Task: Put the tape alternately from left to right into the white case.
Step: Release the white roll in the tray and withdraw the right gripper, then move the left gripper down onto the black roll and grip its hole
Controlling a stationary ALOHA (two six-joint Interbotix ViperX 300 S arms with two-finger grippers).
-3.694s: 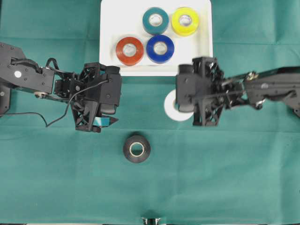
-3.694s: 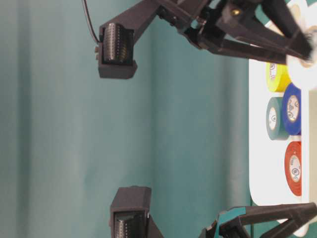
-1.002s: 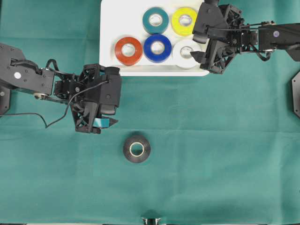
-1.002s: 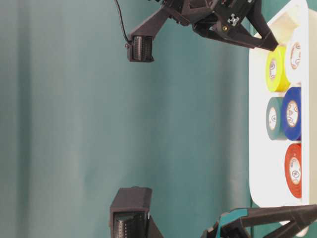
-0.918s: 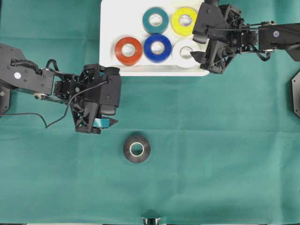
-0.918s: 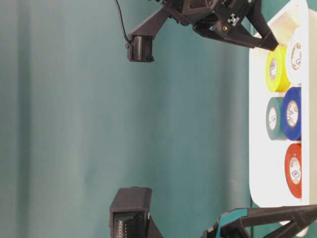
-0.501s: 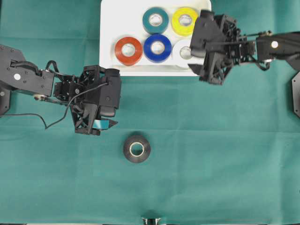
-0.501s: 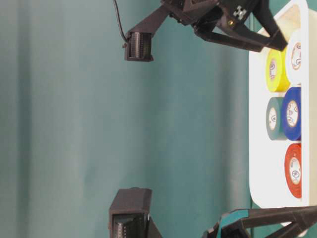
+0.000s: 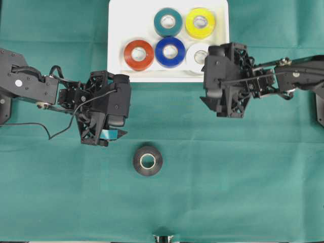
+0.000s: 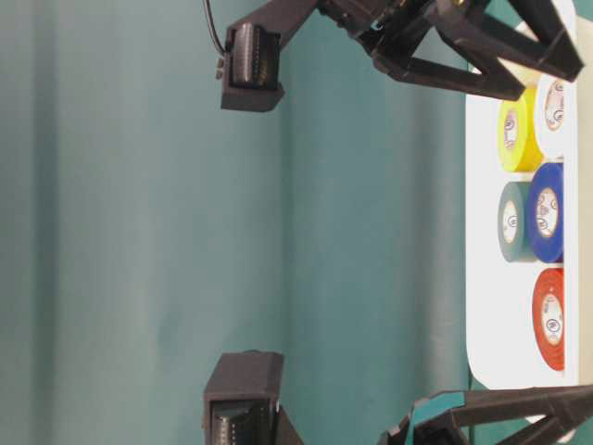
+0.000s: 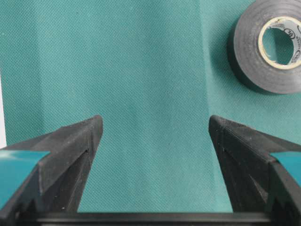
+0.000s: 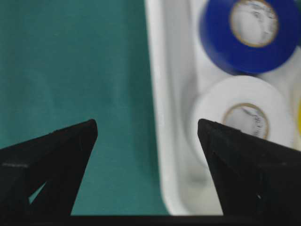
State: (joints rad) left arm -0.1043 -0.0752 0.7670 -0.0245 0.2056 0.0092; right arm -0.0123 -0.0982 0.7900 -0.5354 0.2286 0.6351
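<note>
The white case (image 9: pixel 117 30) at the far middle holds the teal (image 9: pixel 166 22), yellow (image 9: pixel 200 23), orange-red (image 9: pixel 139 54), blue (image 9: pixel 170 51) and white tape (image 9: pixel 195 55). A black tape (image 9: pixel 148 160) lies flat on the green cloth near the middle. My left gripper (image 9: pixel 107 136) hovers open left of it; the left wrist view shows bare cloth between its fingers (image 11: pixel 155 125) and the black tape (image 11: pixel 244 47) at the upper right. My right gripper (image 9: pixel 207 76) is open and empty over the case's near right corner (image 12: pixel 162 141), beside the white tape (image 12: pixel 211 108).
Green cloth (image 9: pixel 243 177) covers the whole table. Seen from table level, the case (image 10: pixel 482 278) lies at the right with the right arm's fingers (image 10: pixel 463 56) above it.
The right gripper has drawn back from over the case toward the table's near side, open, with the white tape left lying in the case. The left arm has not moved.
</note>
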